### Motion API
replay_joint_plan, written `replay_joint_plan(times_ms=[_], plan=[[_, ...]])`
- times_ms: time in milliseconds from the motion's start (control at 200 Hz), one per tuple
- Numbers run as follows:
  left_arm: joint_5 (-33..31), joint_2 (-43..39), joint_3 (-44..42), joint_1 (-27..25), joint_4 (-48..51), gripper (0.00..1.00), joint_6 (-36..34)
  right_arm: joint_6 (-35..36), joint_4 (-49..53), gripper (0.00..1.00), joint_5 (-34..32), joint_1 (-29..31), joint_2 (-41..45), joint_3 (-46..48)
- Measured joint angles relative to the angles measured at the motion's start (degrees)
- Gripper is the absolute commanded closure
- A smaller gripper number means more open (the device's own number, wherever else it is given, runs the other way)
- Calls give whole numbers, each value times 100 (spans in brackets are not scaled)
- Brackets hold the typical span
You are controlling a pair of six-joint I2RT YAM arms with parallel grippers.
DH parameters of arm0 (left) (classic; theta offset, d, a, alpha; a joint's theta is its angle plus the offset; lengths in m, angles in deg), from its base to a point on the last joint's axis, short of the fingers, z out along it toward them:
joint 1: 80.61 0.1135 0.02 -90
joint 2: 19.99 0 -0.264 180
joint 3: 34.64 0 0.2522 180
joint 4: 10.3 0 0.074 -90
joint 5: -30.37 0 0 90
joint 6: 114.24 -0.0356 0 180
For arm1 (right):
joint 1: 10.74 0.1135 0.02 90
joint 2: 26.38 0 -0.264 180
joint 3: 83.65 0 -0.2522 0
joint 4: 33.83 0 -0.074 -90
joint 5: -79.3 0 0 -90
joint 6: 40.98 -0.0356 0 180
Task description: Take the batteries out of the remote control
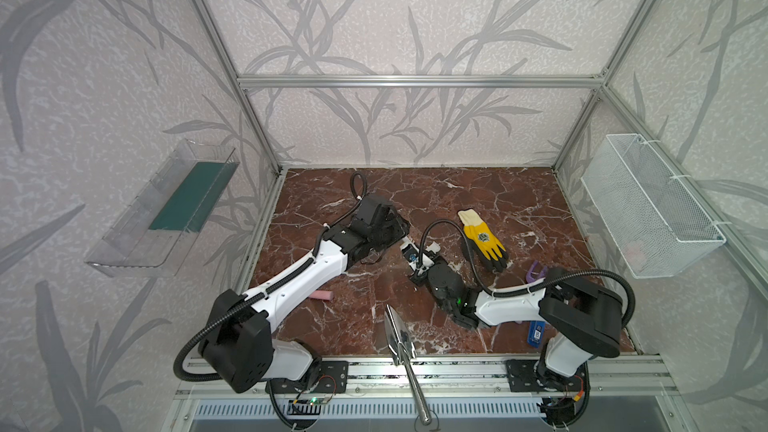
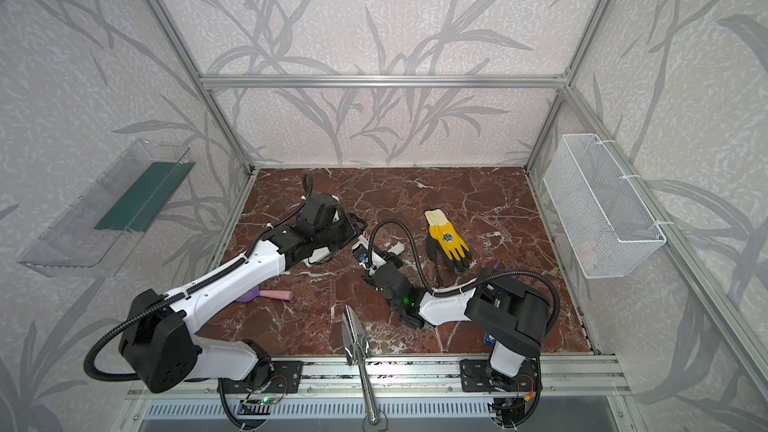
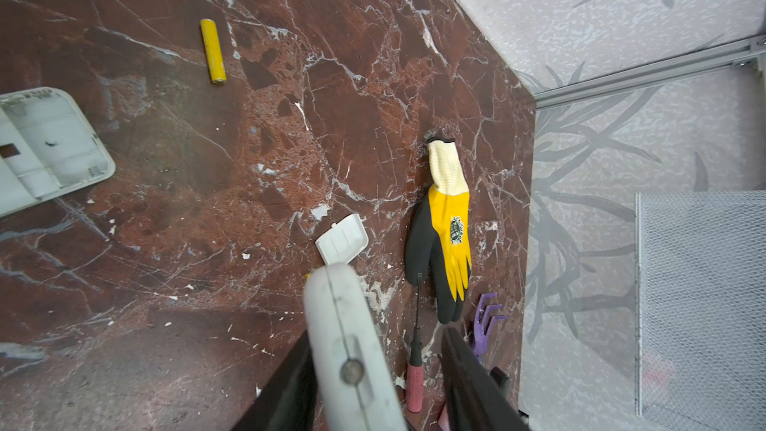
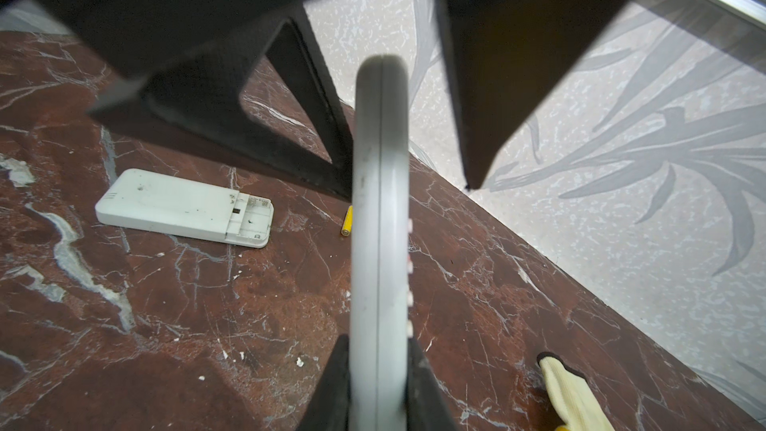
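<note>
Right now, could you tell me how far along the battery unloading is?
Done: one remote lies with its bay open and looking empty; a yellow battery and a loose cover lie on the table. In hand: the right gripper clamps a second remote on edge, with the left gripper open around its far end. Left: whatever that remote holds; its bay is hidden.

yellow battery (image 4: pixel 347 220) half hidden behind the grey remote (image 4: pixel 379 242).
</note>
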Motion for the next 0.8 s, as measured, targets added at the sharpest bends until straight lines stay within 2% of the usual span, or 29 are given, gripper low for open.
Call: replay_joint_plan(times_ms=[270,390,550,695,800], plan=[[332,-42,-28,328,-295,1,-455,-280,619,100,634,-138,468,140],[468,-42,-26,490,-345,0,-905,-422,1172,100,1152,-310,815,251],[426,-44,103,612,-48,0,-1991,-693,2157,100,2059,-863,1425,286],[-20,-162,33,612,15,0,-3101,-852,3069,100,2695,-1200,1871,155],[-584,-612,-625,555,-533,0,-4028,-935,3648,100,3001,-1346,2055,-26]])
